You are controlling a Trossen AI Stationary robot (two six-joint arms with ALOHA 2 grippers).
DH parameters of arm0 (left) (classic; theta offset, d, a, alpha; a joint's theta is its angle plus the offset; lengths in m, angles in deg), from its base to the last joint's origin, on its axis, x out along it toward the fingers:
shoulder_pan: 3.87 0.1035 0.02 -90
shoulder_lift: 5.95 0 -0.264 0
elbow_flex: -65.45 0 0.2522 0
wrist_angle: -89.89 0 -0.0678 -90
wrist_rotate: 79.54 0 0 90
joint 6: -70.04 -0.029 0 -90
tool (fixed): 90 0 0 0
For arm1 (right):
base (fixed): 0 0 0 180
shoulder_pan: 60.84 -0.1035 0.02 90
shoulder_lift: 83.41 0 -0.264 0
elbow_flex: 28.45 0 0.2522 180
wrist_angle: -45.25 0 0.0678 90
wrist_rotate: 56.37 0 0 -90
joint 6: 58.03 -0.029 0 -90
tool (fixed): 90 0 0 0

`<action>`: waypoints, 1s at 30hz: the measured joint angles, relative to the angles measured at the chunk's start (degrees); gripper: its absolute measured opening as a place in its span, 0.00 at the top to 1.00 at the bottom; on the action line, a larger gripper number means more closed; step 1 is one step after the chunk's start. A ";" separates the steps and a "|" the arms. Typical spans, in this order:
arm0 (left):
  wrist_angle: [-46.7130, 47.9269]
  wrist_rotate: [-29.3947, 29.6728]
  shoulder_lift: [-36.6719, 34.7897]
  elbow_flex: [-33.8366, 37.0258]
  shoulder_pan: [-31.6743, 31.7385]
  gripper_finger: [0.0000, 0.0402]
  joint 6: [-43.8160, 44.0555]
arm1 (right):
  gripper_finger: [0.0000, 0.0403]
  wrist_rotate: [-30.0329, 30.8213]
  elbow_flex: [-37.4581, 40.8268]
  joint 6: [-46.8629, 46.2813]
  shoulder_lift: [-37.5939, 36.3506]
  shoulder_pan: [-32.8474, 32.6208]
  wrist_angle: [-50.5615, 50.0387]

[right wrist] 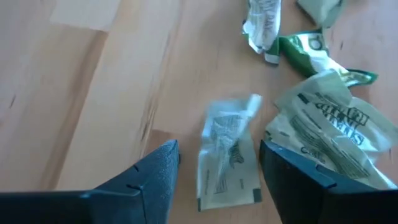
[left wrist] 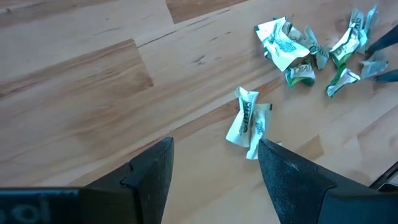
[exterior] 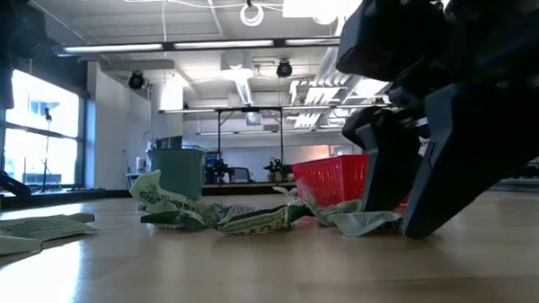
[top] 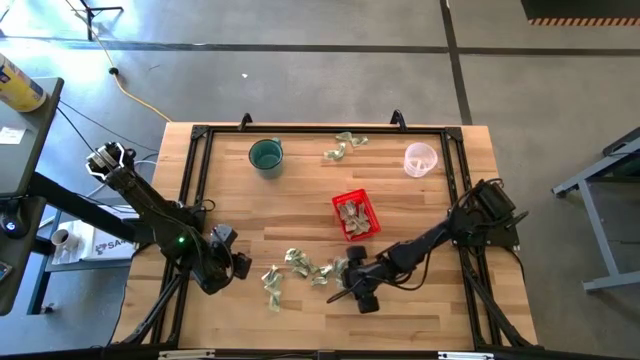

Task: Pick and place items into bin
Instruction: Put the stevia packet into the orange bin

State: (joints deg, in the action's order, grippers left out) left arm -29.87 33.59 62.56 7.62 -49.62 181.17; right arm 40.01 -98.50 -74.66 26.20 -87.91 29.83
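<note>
Your right pincer (top: 345, 283), fingers spread wide, straddles one crumpled pale green-and-whitish wrapper piece (right wrist: 227, 155) on the wooden tabletop (top: 300, 215). Your left pincer (top: 243, 266) waits wide at 9 o'clock of the pile; the small red perforated plastic basket (top: 354, 214) sits at 12.

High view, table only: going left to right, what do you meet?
Left gripper → teal cup → wrapper cluster → red basket → clear cup.

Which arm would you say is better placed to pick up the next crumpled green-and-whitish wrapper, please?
Probably the right. The right gripper is open with a pale crumpled wrapper lying between its fingers. The left gripper, also open, has a wrapper just ahead, not yet straddled.
</note>
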 joint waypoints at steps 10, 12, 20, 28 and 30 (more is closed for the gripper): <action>0.06 -1.32 0.00 0.00 0.00 0.34 -1.46 | 0.75 3.34 -0.21 -7.84 0.13 0.58 -1.81; -0.08 -1.32 0.00 0.00 0.00 0.34 -1.46 | 0.84 0.63 -0.50 -12.96 -0.75 0.97 -3.89; -0.78 -1.21 0.00 0.00 0.00 0.34 -3.17 | 0.94 2.22 -0.39 -23.84 -12.60 0.48 -12.22; -1.71 -0.22 0.02 0.00 0.02 0.34 -6.72 | 0.99 26.61 0.46 -26.94 -25.69 8.43 -27.84; -2.48 0.34 0.02 0.00 0.02 0.34 -7.51 | 0.97 19.07 1.38 -26.49 -25.55 13.82 -27.70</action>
State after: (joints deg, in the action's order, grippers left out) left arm -32.36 33.93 62.58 7.62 -49.60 173.66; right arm 59.08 -97.12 -101.15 0.65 -74.09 2.14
